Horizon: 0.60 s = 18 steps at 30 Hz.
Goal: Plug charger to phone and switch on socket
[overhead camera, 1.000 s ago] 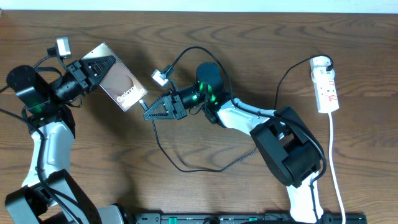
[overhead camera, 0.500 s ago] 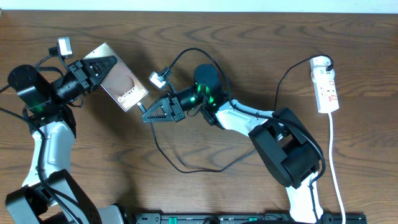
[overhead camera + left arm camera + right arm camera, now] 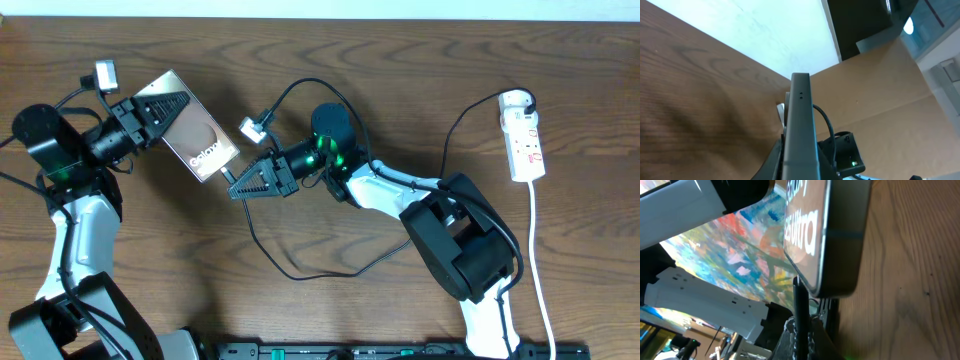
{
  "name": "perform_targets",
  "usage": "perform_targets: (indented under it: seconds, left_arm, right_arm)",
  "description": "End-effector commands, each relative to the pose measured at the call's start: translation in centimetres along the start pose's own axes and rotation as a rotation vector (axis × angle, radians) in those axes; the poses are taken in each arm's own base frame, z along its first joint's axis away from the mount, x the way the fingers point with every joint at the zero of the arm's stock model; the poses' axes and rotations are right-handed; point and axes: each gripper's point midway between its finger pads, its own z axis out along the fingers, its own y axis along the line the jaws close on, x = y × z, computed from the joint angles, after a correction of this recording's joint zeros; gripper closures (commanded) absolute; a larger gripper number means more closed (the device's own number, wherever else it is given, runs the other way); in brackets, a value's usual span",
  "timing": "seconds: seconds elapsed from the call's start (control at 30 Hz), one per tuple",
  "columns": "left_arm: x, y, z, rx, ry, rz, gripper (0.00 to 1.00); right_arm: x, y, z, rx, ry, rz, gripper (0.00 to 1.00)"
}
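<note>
The phone [image 3: 197, 133] is a glossy bronze-brown slab with white lettering, held above the table at the upper left by my left gripper [image 3: 166, 108], which is shut on its far end. In the left wrist view the phone [image 3: 800, 125] shows edge-on between the fingers. My right gripper [image 3: 240, 184] is shut on the charger's black plug [image 3: 801, 311], whose tip meets the phone's bottom edge [image 3: 840, 245]. The charger's thin black cable [image 3: 300, 268] loops across the table. The socket [image 3: 524, 140], a white power strip with red marks, lies at the far right.
A white cord [image 3: 537, 260] runs from the socket toward the table's front edge. A white plug [image 3: 522, 99] sits in the socket's far end. A small white camera tag [image 3: 252, 127] hangs above the right gripper, another [image 3: 101, 76] by the left arm.
My right gripper has barely moved, and the plug stays at the phone's bottom edge. The phone and left arm have barely shifted.
</note>
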Motion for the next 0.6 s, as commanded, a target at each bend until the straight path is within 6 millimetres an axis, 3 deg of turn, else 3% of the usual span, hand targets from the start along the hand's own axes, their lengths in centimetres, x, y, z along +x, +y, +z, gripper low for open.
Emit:
perform_targets:
  seconds: [0.0,0.57]
  left_arm:
    - [1.12,-1.29,0.11,0.046,0.068,0.027,0.93]
    - [1.30,-1.39,0.19,0.052,0.078,0.026,0.93]
  right_arm:
    - [-1.18,0.47,0.13,0.017,-0.038,-0.012,0.99]
    - [-1.73,0.12,0.09,0.035,-0.071,0.034,0.99]
